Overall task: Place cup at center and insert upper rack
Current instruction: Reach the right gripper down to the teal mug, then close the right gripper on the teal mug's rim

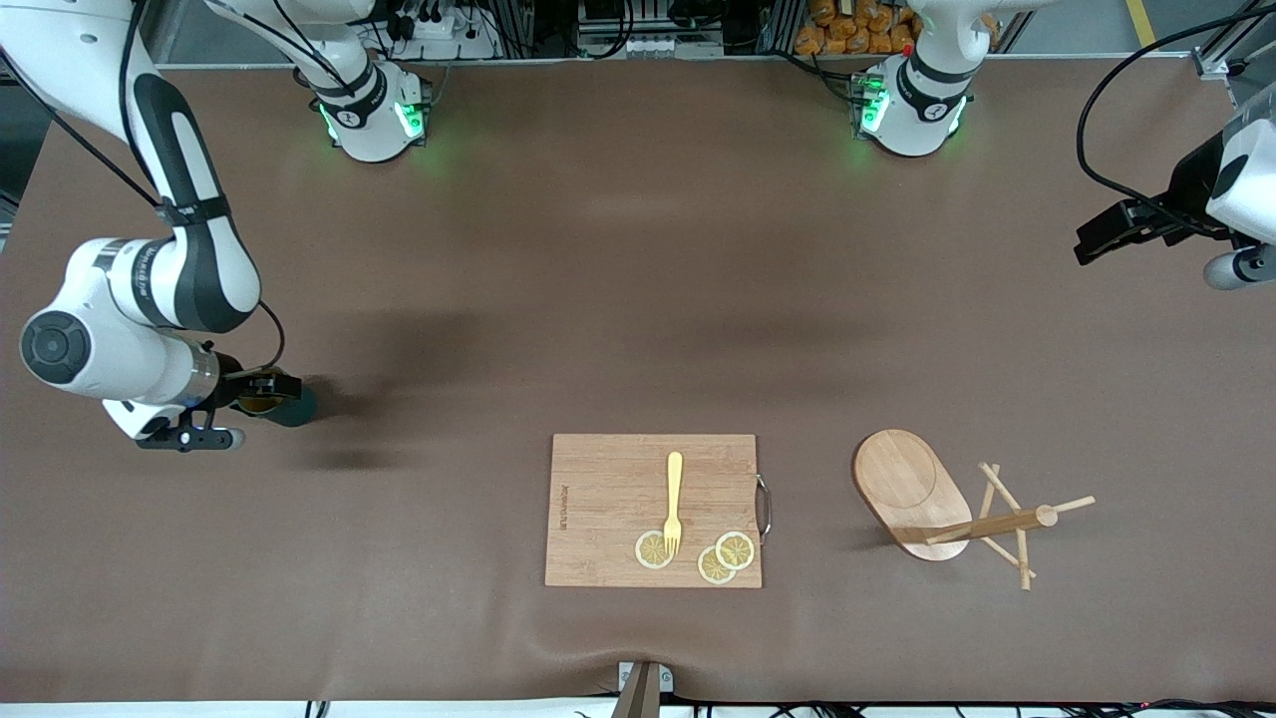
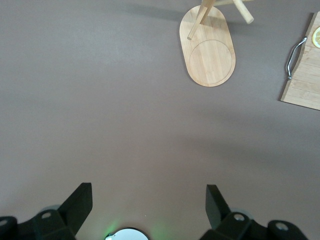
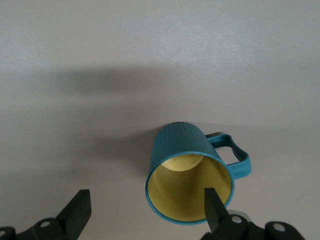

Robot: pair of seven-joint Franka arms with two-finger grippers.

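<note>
One cup, one upper rack, two arms, both grippers spread and holding nothing.

We list one teal cup (image 3: 192, 172) upright on the table at the right arm's end, about nine o'clock from the cutting board (image 1: 653, 509). The right arm folds low, its gripper (image 1: 261, 391) over the cup, fingers apart with one fingertip (image 3: 212, 202) over the rim, not clamped. One upper rack (image 1: 922, 499) stands at three o'clock of the board. On the board we count one fork (image 1: 674, 502) and three lemon slices (image 1: 735, 549). The left arm waits raised, its gripper (image 2: 149, 207) wide.
</note>
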